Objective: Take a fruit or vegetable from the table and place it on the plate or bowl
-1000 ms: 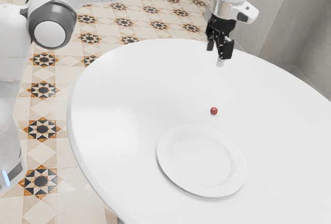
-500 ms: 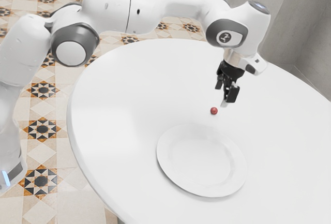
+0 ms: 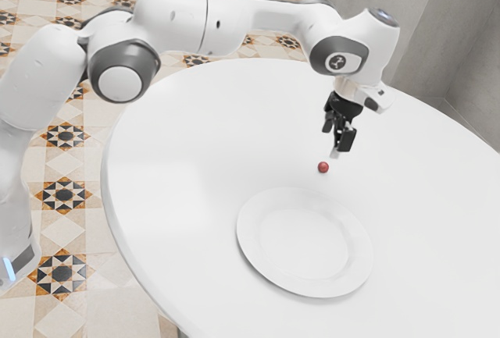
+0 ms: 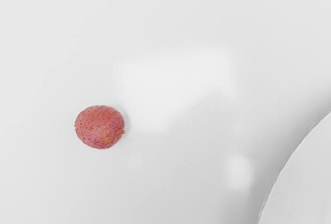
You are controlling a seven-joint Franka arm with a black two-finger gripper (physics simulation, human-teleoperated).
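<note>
White round table (image 3: 180, 182) carries a red lychee (image 3: 323, 167) just above the plate (image 3: 251, 254) in frame, with the empty gripper (image 3: 337, 147), jaws parted, hovering at the fruit's upper right.

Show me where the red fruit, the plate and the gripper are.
red fruit (image 4: 99, 127), wrist view, its middle.
plate (image 3: 248, 246), exterior view, its rim.
gripper (image 3: 337, 144), exterior view, between its fingertips.

The plate (image 4: 310, 193) is cut off by the wrist view's edge, just an arc of its rim in sight, while in the exterior view the worktop (image 3: 195, 135) runs past the view's right and lower edges and the fruit (image 3: 323, 167) is too small to name.
</note>
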